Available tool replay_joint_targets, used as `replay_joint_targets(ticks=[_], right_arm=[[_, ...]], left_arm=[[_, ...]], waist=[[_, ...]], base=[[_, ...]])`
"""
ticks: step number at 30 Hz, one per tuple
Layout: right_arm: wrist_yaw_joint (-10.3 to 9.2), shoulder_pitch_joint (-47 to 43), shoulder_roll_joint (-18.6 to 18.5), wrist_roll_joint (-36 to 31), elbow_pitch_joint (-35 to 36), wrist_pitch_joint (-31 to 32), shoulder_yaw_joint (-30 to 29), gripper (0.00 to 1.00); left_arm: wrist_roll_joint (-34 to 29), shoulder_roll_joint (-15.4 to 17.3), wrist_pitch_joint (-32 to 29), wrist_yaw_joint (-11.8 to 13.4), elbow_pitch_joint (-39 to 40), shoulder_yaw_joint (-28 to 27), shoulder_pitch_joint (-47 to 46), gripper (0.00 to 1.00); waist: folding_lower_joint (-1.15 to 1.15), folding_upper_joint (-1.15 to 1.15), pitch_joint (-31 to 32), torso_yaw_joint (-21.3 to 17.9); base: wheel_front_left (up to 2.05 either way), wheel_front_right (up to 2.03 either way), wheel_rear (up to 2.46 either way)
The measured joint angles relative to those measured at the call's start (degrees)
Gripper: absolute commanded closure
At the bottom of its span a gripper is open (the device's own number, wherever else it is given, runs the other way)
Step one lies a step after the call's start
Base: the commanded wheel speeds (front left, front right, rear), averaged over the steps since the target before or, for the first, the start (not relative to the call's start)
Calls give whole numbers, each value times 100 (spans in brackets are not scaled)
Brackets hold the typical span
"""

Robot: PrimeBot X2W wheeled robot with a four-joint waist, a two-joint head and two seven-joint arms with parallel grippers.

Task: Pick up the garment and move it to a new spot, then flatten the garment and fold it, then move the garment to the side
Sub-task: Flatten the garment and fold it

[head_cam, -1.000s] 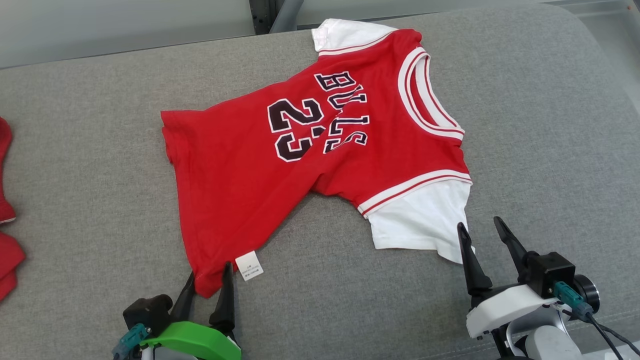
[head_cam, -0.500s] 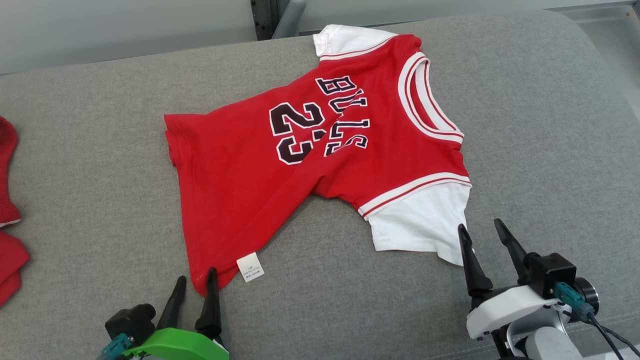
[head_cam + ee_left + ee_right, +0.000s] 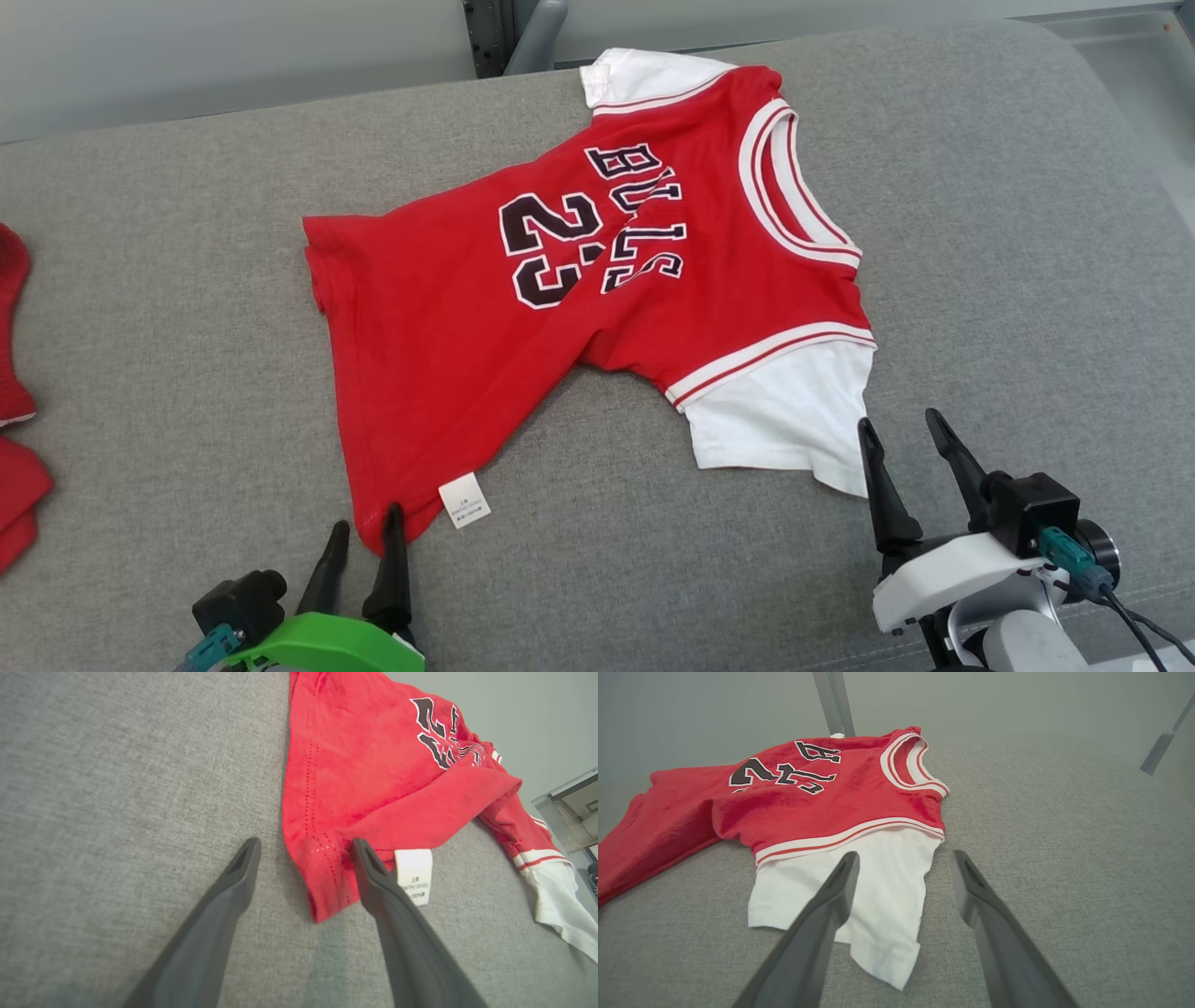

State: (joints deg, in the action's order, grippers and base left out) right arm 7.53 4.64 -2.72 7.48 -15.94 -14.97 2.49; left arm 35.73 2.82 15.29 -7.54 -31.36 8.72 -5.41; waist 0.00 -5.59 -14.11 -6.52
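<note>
The garment (image 3: 560,299) is a red jersey with white sleeves, a white-striped collar and dark "BULLS 23" lettering, lying spread on the grey cushion (image 3: 980,233). Part of its lower body is folded under near the middle. My left gripper (image 3: 364,518) is open at the jersey's near hem corner (image 3: 322,891), which lies between its two fingers beside a white care label (image 3: 413,872). My right gripper (image 3: 901,425) is open just off the near white sleeve (image 3: 859,891), whose edge lies between its fingers in the right wrist view.
More red cloth (image 3: 14,448) lies at the cushion's far left edge. A dark metal post (image 3: 490,33) rises behind the cushion near the far sleeve. Bare grey cushion stretches to the right of the jersey.
My left gripper has shifted slightly at the hem corner, staying open. The view has shifted a little. The right gripper has kept its place.
</note>
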Motion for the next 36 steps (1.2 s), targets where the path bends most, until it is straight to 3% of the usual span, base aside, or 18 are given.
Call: replay_joint_targets(ticks=[1, 2, 3, 4, 6, 7, 8, 25, 36], right_arm=[[0, 0, 0, 0, 0, 0, 2, 0], [0, 0, 0, 0, 1, 0, 3, 0], [0, 0, 0, 0, 3, 0, 4, 0], [0, 0, 0, 0, 5, 0, 7, 0], [0, 0, 0, 0, 7, 0, 7, 0], [0, -1, 0, 0, 7, 0, 4, 0], [0, -1, 1, 0, 7, 0, 3, 0], [0, -314, 2, 100, -773, 0, -90, 0], [0, 96, 4, 353, -1427, -1, 33, 0]], left_arm=[[14, 0, 1, 0, -31, 40, -4, 0], [62, 10, 1, 0, -46, 73, -14, 6], [82, 13, 2, 0, -57, 107, -30, 36], [109, 15, 9, 0, -60, 158, -54, 56], [153, 8, 8, 0, -71, 238, -58, 78], [158, 7, -8, 0, -54, 257, -57, 96], [168, 5, -9, 0, -19, 256, -57, 100], [-208, -1, -11, 0, 571, 100, 266, 100], [-370, -3, -11, 0, 772, 242, 242, 100]], waist=[[0, 0, 1, 0], [0, 0, 2, 0], [0, 0, 3, 1], [0, 0, 4, 2], [0, 0, 12, 6], [0, 0, 18, 8], [0, 0, 25, 10], [0, 0, 346, 123], [0, 0, 179, 368]], base=[[0, 0, 0], [0, 0, 0], [0, 0, 0], [0, 0, 0], [0, 0, 0], [0, 0, 0], [0, 0, 0], [0, 0, 0], [0, 0, 0]])
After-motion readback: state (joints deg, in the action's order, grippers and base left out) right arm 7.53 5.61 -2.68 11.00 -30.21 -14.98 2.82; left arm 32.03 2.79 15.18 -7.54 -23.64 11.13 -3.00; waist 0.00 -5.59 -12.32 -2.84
